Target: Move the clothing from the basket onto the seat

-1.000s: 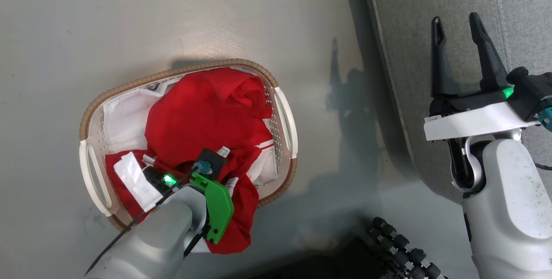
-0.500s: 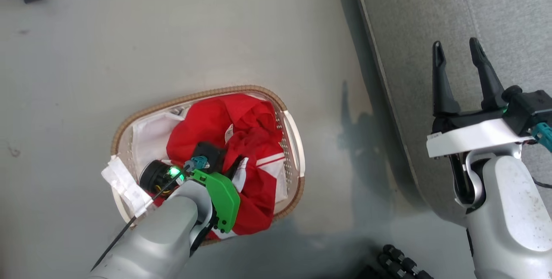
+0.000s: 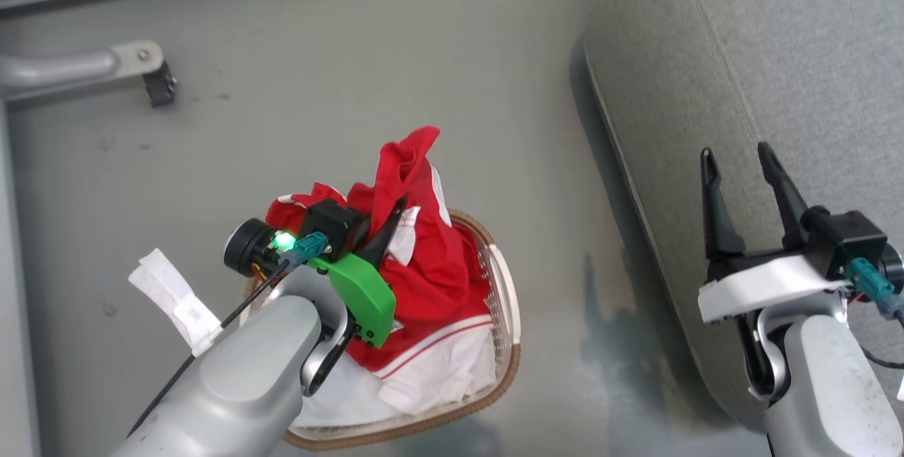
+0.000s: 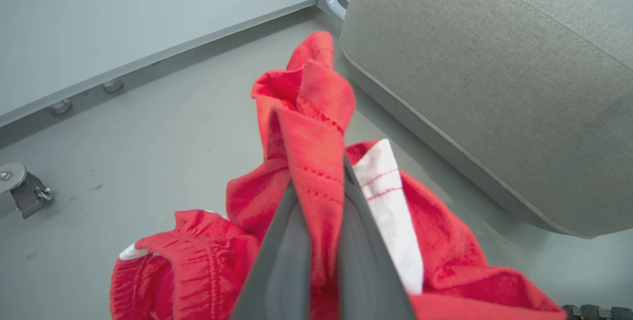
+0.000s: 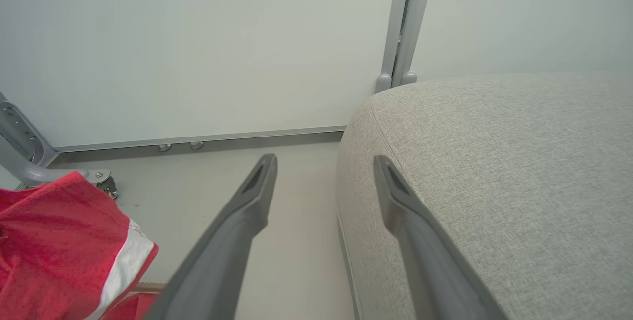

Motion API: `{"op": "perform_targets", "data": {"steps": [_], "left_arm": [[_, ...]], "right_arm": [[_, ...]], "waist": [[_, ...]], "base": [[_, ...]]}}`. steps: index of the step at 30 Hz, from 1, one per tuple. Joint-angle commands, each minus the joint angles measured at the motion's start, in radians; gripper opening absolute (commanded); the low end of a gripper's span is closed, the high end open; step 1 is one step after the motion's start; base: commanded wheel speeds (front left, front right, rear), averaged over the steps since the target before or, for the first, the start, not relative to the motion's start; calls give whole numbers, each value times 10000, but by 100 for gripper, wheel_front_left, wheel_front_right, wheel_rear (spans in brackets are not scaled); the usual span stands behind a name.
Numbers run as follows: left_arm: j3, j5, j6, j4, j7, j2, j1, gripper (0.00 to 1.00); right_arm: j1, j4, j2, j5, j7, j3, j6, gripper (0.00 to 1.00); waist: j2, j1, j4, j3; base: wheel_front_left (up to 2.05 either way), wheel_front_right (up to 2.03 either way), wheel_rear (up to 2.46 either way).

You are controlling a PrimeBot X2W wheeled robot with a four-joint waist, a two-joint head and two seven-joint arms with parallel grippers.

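Two dark left fingers [image 4: 289,260] are squeezed shut on the red clothing [image 4: 316,137], with a fold pinched between them. I hold it up above the basket [image 3: 507,316], and more red and white cloth hangs down into it. The basket sits on the floor [image 3: 353,54], left of the big grey seat [image 3: 741,54]. My right fingers [image 3: 712,206] are spread open, hold nothing, and hover by the seat's edge.

Floor [image 3: 353,54] bearing basket [image 3: 512,358] and seat [image 3: 741,54]
Basket under left claw [image 3: 395,213], seat under right claw [image 3: 734,151], a caster [image 3: 159,82] well beyond left claw
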Motion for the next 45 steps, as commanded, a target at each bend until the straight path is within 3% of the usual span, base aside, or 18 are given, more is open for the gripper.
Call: {"op": "perform_targets", "data": {"steps": [1,15,27,45], "left_arm": [[104,173,46,-194,-33,124,112,0],[189,669,-300,-463,128,80,-1614,0],[302,624,-476,-559,560,-33,-3228,0],[257,300,-471,-681,651,-120,-3378,0]], "right_arm": [[252,59,-37,-121,-18,21,-6,100],[849,298,-37,-387,-18,721,-6,100],[356,291,-34,-509,-19,1717,-7,100],[-683,-460,-40,41,-18,4500,-8,100]], "waist": [[0,0,405,-988],[0,0,690,-2557],[0,0,808,-3164],[0,0,950,-3255]], "base": [[0,0,0],[0,0,0],[0,0,0],[0,0,0]]}}
